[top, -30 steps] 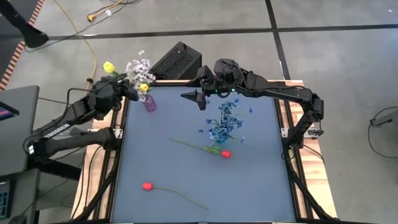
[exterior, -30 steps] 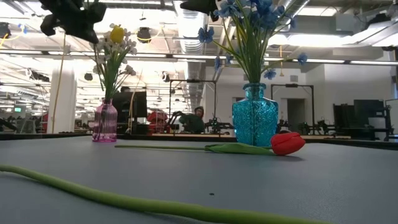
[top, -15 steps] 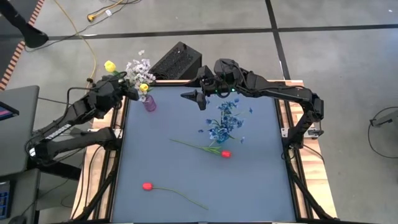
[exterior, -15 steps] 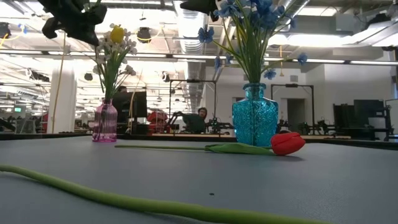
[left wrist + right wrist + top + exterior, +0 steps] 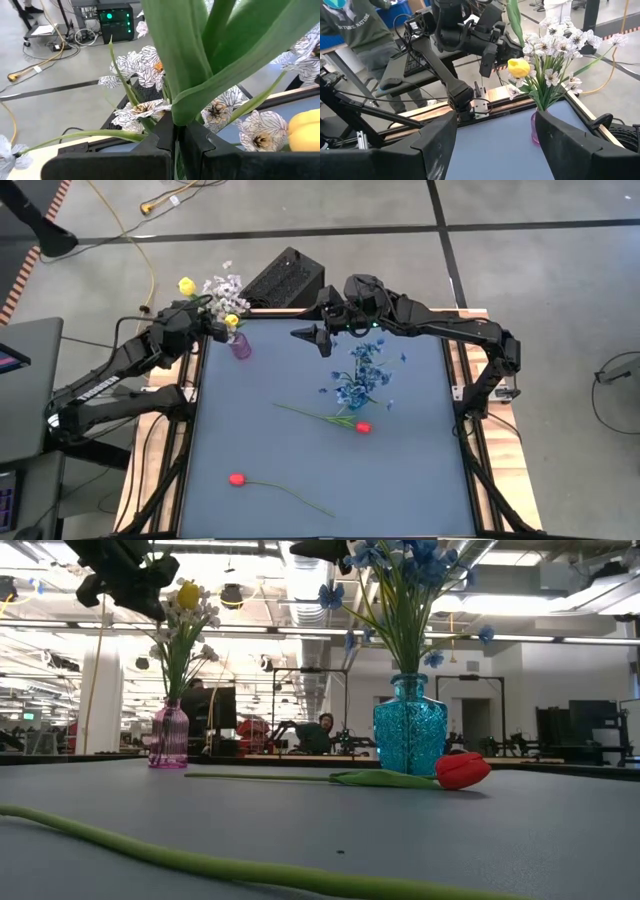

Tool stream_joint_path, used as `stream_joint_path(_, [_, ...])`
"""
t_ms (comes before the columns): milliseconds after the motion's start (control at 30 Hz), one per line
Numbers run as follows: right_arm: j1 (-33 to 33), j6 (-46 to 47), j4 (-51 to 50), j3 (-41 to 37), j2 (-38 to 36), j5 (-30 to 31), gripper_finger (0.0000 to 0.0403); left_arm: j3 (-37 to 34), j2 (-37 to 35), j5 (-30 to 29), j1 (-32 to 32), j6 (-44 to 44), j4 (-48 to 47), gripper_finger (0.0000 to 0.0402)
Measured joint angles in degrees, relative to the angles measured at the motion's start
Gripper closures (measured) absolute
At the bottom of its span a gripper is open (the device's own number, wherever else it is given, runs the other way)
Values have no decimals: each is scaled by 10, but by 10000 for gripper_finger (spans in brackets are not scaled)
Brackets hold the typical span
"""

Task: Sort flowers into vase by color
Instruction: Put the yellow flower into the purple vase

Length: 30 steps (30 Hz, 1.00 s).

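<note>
At the desk's (image 5: 300, 430) far-left corner, the left claw (image 5: 205, 318) pinches a yellow flower's stem (image 5: 172, 85) above the pink vase (image 5: 241, 346) of white blossoms (image 5: 222, 286). Red tulips (image 5: 362, 426) lie mid-desk. Right, the blue vase (image 5: 410, 735) holds blue sprigs (image 5: 400, 580); the right claw (image 5: 322, 339) hangs spread nearby.

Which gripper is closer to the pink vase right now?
Left. The left gripper sits just beside the pink vase, gripping a yellow flower; the right gripper hovers farther off, open.

grey concrete floor (image 5: 540, 310) with yellow cable (image 5: 120, 225); open hall under bright ceiling lights (image 5: 520, 602).
</note>
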Motion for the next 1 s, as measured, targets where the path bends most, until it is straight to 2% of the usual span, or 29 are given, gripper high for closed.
stream_joint_path(467, [2, 0, -2, 0, 0, 0, 106, -1, 4, -1, 0, -9, -1, 401])
stream_joint_path(767, [9, -1, -11, 0, 0, -1, 106, -60, -11, 18, 0, -39, 50, 401])
stream_joint_path(1000, [9, 0, -17, 0, 0, -1, 106, -64, -19, 14, 0, -33, 23, 401])
